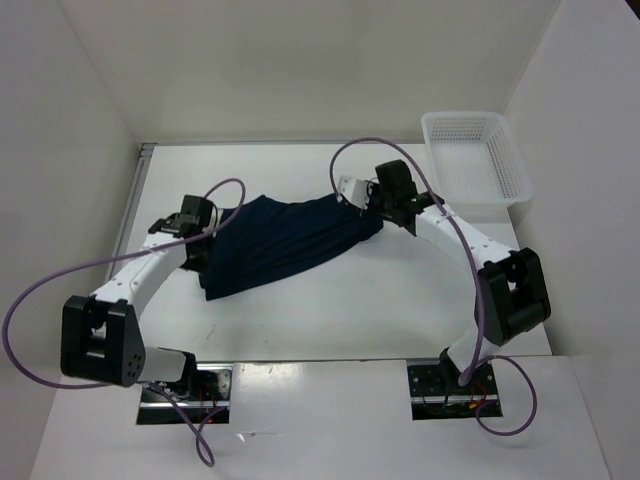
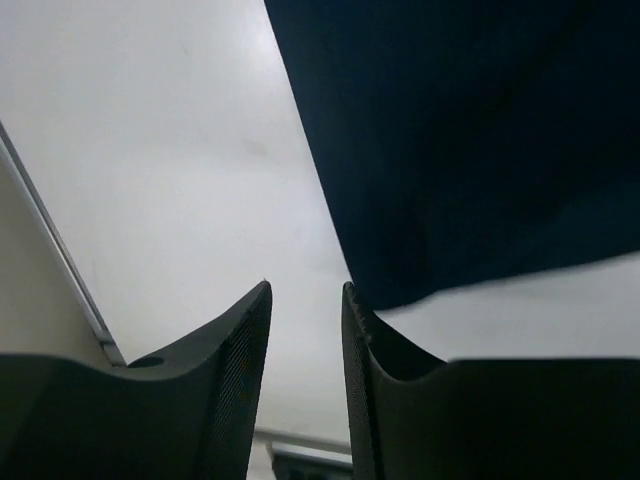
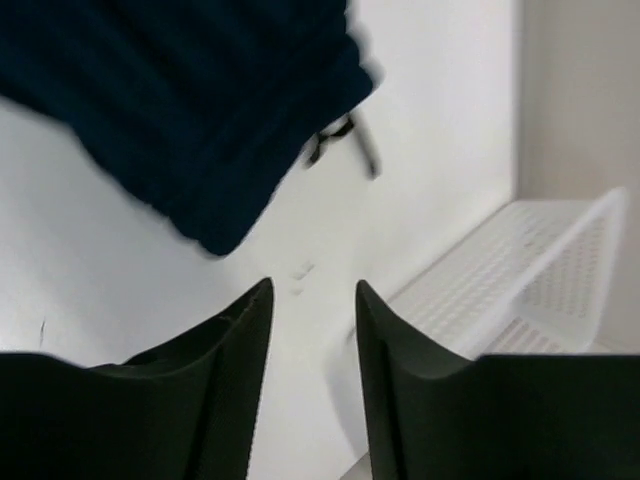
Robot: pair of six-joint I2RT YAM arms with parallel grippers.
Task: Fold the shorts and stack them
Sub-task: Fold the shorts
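Note:
The dark navy shorts (image 1: 280,245) lie spread and rumpled across the middle of the white table (image 1: 380,300). My left gripper (image 1: 213,222) is at their left edge and my right gripper (image 1: 370,207) at their right end. In the left wrist view the left gripper (image 2: 306,290) is open with only table between its fingers, and the shorts (image 2: 470,140) lie just beyond its right finger. In the right wrist view the right gripper (image 3: 314,285) is open and holds nothing. The shorts (image 3: 190,100) lie ahead to its left, with a thin drawstring (image 3: 345,140) poking out.
A white mesh basket (image 1: 475,155) stands at the back right corner, close behind the right arm; its rim (image 3: 520,270) shows to the right of the right fingers. White walls close in the table at the left, back and right.

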